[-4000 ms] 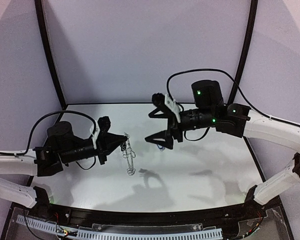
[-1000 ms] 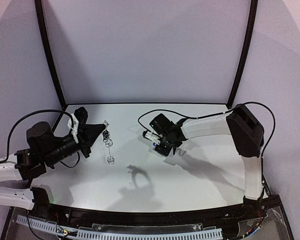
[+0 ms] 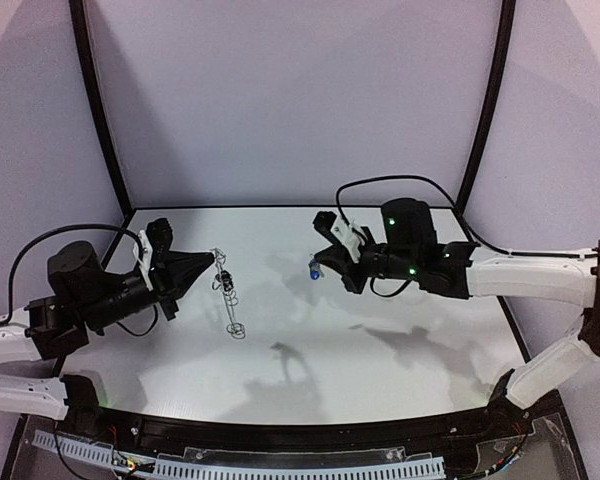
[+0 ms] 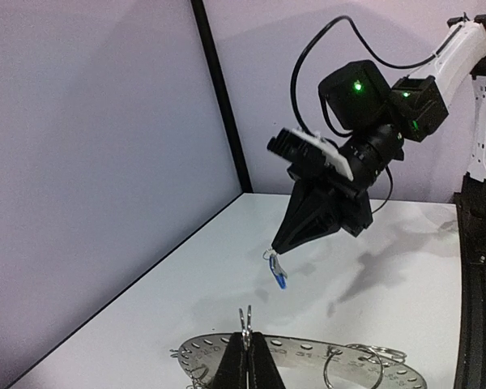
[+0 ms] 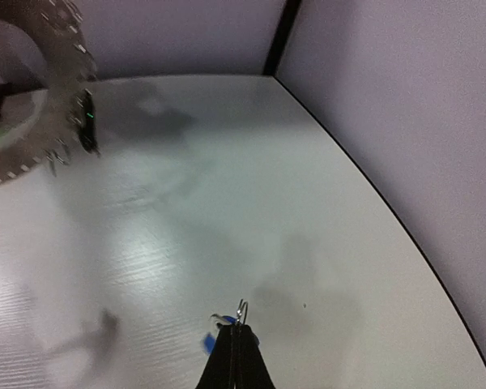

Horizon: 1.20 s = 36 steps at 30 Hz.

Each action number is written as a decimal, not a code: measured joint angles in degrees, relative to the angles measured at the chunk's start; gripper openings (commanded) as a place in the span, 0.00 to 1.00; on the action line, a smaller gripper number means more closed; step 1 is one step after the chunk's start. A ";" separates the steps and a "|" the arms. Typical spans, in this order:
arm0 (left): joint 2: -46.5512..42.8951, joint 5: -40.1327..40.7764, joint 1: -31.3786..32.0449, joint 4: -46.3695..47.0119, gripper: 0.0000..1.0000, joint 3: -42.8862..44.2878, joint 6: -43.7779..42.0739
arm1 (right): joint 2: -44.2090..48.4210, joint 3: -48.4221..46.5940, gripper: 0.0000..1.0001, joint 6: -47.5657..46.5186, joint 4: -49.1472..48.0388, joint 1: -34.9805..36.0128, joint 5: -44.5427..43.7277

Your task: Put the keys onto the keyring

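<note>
My left gripper (image 3: 210, 263) is shut on a wire loop (image 4: 245, 318) of the keyring (image 3: 228, 296), a flat grey perforated disc (image 4: 308, 355) that hangs above the table. A key with a black head (image 3: 223, 278) dangles from the keyring (image 5: 55, 77), and the right wrist view shows this key (image 5: 87, 121) too. My right gripper (image 3: 316, 268) is shut on the small ring of the blue-tagged key (image 3: 312, 272), held in the air to the right of the keyring. That key (image 4: 277, 272) hangs below the right gripper (image 4: 274, 247). In the right wrist view the blue tag (image 5: 208, 344) shows beside the shut right gripper (image 5: 237, 326).
The white table (image 3: 400, 340) has a black frame with upright posts (image 3: 100, 110) at the back corners. Pale walls (image 3: 300, 100) enclose it at the back and sides. Shadows of the arms fall on the table's middle (image 3: 290, 360).
My right gripper has risen off the table with the blue-tagged key and now points left. My left gripper has shifted slightly right with the keyring.
</note>
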<state>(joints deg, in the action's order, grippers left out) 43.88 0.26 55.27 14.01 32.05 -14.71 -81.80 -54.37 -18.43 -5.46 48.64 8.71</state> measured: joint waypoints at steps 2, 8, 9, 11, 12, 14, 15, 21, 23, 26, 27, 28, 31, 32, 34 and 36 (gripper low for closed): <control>0.52 -1.86 0.00 -1.06 0.01 0.78 -0.40 | 2.96 1.57 0.00 -0.17 -2.09 0.00 4.74; 4.19 -8.68 0.00 -5.80 0.01 5.57 -1.15 | 10.01 3.78 0.00 -0.11 -6.23 0.02 20.39; 4.94 -9.65 0.00 -6.63 0.01 6.44 -1.19 | 10.62 3.78 0.00 0.00 -6.86 0.02 23.32; 6.81 -11.94 0.00 -7.74 0.01 8.10 -1.29 | 11.33 3.77 0.00 0.25 -8.00 0.02 28.67; 7.73 -13.12 0.00 -8.15 0.01 8.72 -1.32 | 11.41 3.74 0.00 0.36 -8.36 0.03 31.06; 9.27 -15.43 -0.01 -8.61 0.01 9.35 -1.38 | 11.34 3.71 0.00 0.50 -8.71 0.07 35.40; 9.80 -16.49 -0.02 -8.79 0.01 9.43 -1.39 | 11.21 3.70 0.00 0.57 -8.77 0.08 37.32; 12.95 -22.61 -0.02 -9.38 0.01 10.67 -1.37 | 9.08 2.10 0.00 1.30 -10.07 0.96 44.35; 13.76 -23.84 -0.02 -9.57 0.01 11.58 -1.35 | 7.79 0.82 0.00 1.55 -10.54 1.60 45.66; 14.23 -25.18 -0.02 -9.25 0.01 12.18 -1.35 | 5.87 -0.53 0.00 2.33 -11.58 2.36 46.37; 14.26 -25.43 -0.02 -9.26 0.01 12.18 -1.36 | 5.26 -0.73 0.00 2.63 -11.91 2.51 46.46; 14.29 -25.69 -0.02 -9.27 0.01 12.18 -1.37 | 4.65 -0.93 0.00 2.92 -12.23 2.65 46.54; 14.31 -26.31 -0.02 -9.27 0.01 12.18 -1.44 | 2.89 -1.39 0.00 3.57 -12.84 3.07 46.58; 14.31 -26.50 -0.02 -9.27 0.01 12.18 -1.48 | 2.34 -1.60 0.00 3.75 -12.90 3.28 46.56; 14.33 -26.87 -0.02 -9.27 0.01 12.18 -1.61 | 1.46 -2.21 0.00 3.97 -12.96 3.65 46.56; 14.40 -27.27 -0.02 -9.27 0.01 12.18 -1.65 | 0.68 -3.03 0.00 4.17 -12.98 3.89 46.65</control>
<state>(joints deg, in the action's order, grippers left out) 58.28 -27.01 55.24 4.73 44.23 -16.36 -81.11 -57.40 -14.26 -18.44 52.54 55.36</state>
